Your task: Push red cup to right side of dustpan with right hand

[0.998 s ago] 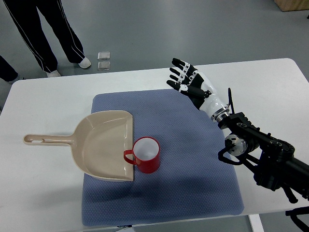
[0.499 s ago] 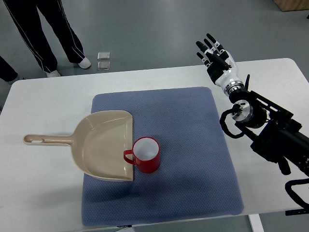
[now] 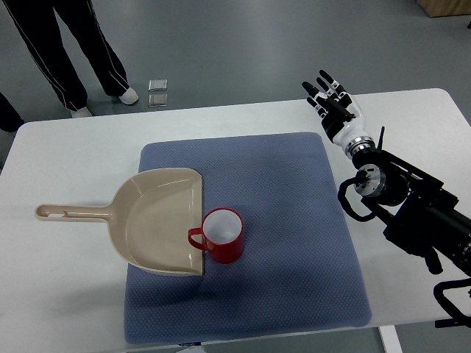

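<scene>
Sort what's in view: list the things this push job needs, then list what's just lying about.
Needed for the job:
red cup
dustpan
right hand, fingers spread, far from the cup

Just lying about:
blue mat
white table
two small packets on the floor
person's legs

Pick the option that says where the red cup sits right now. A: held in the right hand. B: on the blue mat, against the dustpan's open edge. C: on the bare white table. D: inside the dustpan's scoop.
B: the red cup stands on the blue mat, its handle at the open edge of the dustpan; the right hand is far off, open.
</scene>
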You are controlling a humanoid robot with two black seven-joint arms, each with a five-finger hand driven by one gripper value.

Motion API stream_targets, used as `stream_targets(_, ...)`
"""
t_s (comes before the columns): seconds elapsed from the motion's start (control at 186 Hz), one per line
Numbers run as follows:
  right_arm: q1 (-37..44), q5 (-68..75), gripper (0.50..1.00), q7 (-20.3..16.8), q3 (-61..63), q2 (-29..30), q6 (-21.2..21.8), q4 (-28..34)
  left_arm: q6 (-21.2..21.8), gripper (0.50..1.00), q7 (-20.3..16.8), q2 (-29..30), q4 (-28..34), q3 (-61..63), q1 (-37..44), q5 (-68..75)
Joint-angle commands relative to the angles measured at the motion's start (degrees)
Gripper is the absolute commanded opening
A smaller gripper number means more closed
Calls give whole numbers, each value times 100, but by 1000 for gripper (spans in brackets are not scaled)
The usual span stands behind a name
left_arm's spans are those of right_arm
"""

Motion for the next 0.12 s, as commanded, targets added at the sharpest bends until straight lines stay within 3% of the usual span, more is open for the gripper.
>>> stream_targets(0.0, -1, -30, 928, 1, 8, 11, 4, 50, 0, 1000, 1, 0, 0, 0, 0, -6)
stream_targets(0.118, -1, -30, 928, 1, 8, 11, 4, 50, 0, 1000, 1, 0, 0, 0, 0, -6)
